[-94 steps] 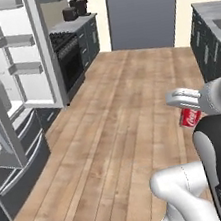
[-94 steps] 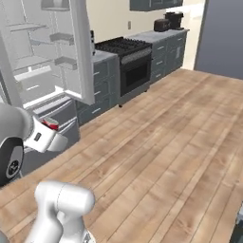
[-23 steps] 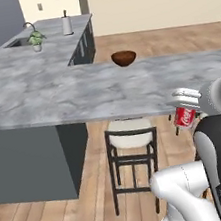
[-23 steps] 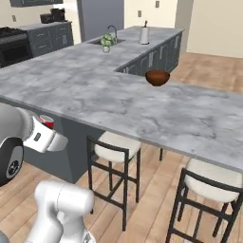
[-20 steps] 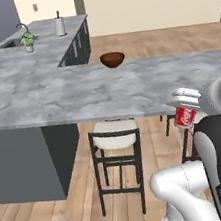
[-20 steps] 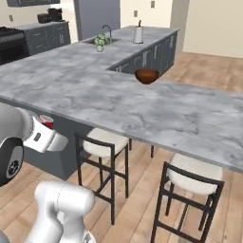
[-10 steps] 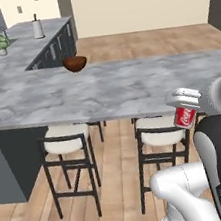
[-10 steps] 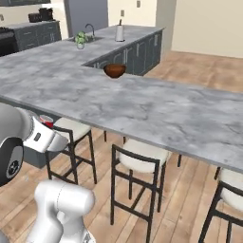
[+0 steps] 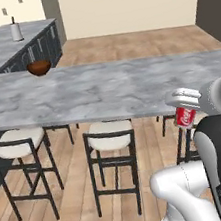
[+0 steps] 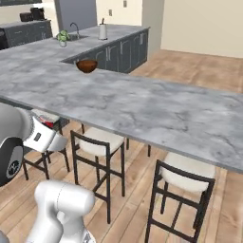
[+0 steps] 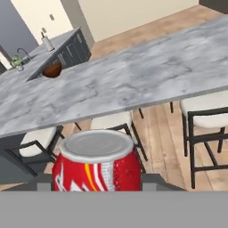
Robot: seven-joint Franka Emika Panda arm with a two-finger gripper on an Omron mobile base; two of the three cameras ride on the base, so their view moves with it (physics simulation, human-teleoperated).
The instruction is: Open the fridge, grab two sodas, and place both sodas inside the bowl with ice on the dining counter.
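My gripper [image 9: 185, 113] is shut on a red soda can [image 9: 185, 117] with a silvery top, held low beside the near edge of the dining counter [image 9: 104, 90]. In the hand view the soda can [image 11: 97, 165] sits close up between the fingers. The same can [image 10: 46, 122] peeks out by my hand in the right base view. The dark reddish-brown bowl [image 9: 39, 67] rests on the marble counter, far to the left of the gripper. The bowl [image 10: 87, 65] stands near the inner corner of the counter [image 10: 142, 107]; it also appears as the small bowl [image 11: 53, 70] in the hand view.
Black-framed stools with cream seats [image 9: 110, 134] [image 9: 19, 139] stand under the counter's near edge; another stool [image 10: 186, 176] is at the right. A back counter holds a sink, a plant [image 10: 62, 36] and a white roll [image 9: 16, 32]. Wooden floor lies beyond.
The base has driven on along the counter, so the whole scene has slid left. The can stays in my gripper at the same place relative to the arm.
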